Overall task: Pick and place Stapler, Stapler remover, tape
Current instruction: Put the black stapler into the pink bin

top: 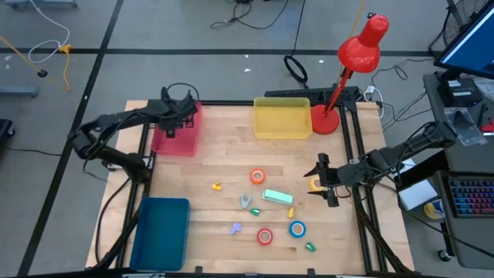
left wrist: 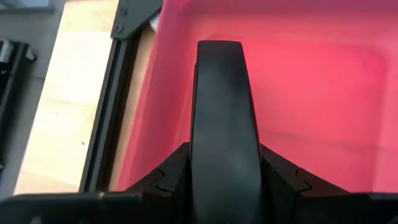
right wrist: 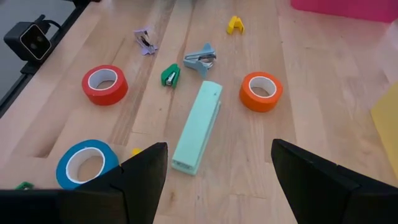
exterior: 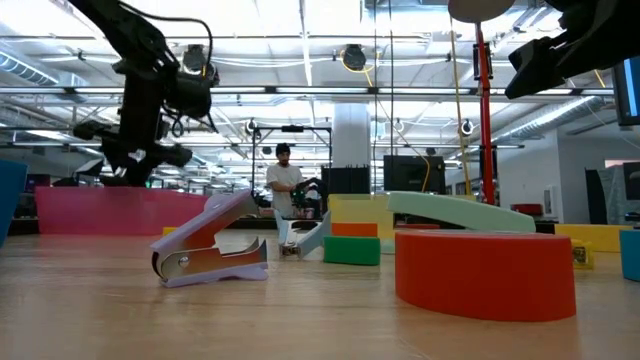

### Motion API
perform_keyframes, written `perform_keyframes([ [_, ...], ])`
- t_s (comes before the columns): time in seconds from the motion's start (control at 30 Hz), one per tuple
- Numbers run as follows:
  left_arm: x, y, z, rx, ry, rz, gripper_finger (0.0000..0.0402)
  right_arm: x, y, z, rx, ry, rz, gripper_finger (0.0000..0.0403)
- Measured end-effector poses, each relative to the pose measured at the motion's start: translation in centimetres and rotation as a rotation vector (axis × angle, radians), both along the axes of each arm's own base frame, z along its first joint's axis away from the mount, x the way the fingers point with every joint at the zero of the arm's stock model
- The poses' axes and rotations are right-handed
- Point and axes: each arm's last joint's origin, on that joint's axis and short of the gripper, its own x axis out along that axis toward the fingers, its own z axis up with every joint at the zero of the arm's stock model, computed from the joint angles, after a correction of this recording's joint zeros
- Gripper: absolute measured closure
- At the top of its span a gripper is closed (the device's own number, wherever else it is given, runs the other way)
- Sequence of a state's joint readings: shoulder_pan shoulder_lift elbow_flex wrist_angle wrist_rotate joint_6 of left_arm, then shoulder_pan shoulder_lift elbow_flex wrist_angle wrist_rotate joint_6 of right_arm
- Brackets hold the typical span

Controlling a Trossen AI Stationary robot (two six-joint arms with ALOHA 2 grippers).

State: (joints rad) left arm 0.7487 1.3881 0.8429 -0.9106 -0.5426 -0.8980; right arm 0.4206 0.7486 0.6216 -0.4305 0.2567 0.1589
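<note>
Right now the right gripper (right wrist: 214,168) hangs wide open near the mint stapler (right wrist: 198,127) mid-table – pick not started, so next it must drop and straddle it – while the left gripper (top: 183,116), holding a black object, jaws part-closed, sits over the pink tray (top: 176,143).

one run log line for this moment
left claw: over pink tray, holding a black object | right claw: open, empty, above mint stapler | tape rolls: on table

Wood top, plastic bits, matt black fingers.
Table (right wrist: 323,93) pale grained wood; stapler (right wrist: 198,127) ahead of right gripper (right wrist: 217,163) smooth mint plastic; tape (right wrist: 261,91) glossy rolls; pink tray (left wrist: 323,93) under left gripper (left wrist: 221,124) smooth translucent plastic.
</note>
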Motion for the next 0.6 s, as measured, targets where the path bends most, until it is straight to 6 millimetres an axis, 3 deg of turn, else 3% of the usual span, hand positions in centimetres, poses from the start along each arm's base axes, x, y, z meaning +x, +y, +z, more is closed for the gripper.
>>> perform_keyframes([
  [0.37, 0.4, 2.6, -2.2, -0.008, 0.026, -0.032, 0.0268, 0.0, 0.0, 0.0, 0.004, 0.0, -0.003, 0.0126],
  [0.6, -0.2, 3.3, -2.4, -0.021, 0.044, -0.022, 0.0268, 0.0, 0.0, 0.0, 0.004, 0.0, -0.003, 0.0126],
])
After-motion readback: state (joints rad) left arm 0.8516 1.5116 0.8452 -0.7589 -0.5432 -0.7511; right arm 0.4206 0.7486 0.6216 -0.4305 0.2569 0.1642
